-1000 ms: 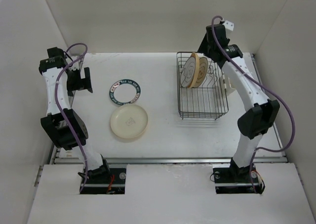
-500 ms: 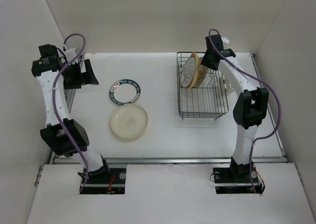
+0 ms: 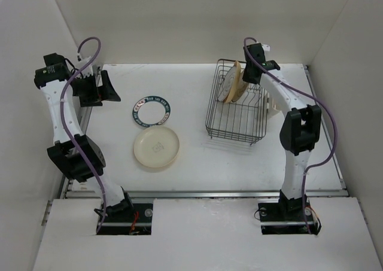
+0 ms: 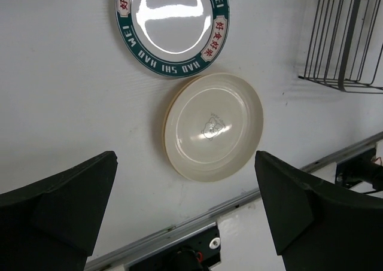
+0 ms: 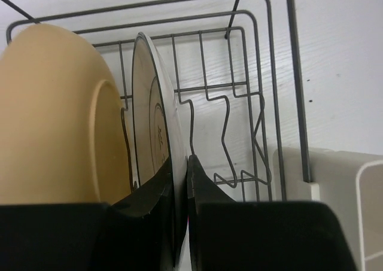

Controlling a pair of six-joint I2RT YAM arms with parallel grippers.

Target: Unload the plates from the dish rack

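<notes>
The dark wire dish rack (image 3: pixel 237 122) stands at the back right of the table. Two plates stand upright in it: a tan plate (image 5: pixel 54 121) and, next to it, a white plate (image 5: pixel 154 127) with dark rings. My right gripper (image 5: pixel 181 169) is shut on the white plate's rim, one finger on each face; from above it (image 3: pixel 247 73) sits over the rack's far end. On the table lie a green-rimmed plate (image 4: pixel 172 26) and a cream plate (image 4: pixel 213 126). My left gripper (image 4: pixel 184 163) hangs open and empty above them, at the far left (image 3: pixel 103 89).
A beige holder (image 5: pixel 335 187) is clipped to the rack's right side. White walls enclose the table on the left, back and right. A metal rail (image 3: pixel 203 193) runs along the table's near edge. The rack's corner (image 4: pixel 347 37) shows at the left wrist view's upper right.
My right gripper has closed onto the white plate's rim. The rack has shifted to the left and skewed. The left arm has risen a little.
</notes>
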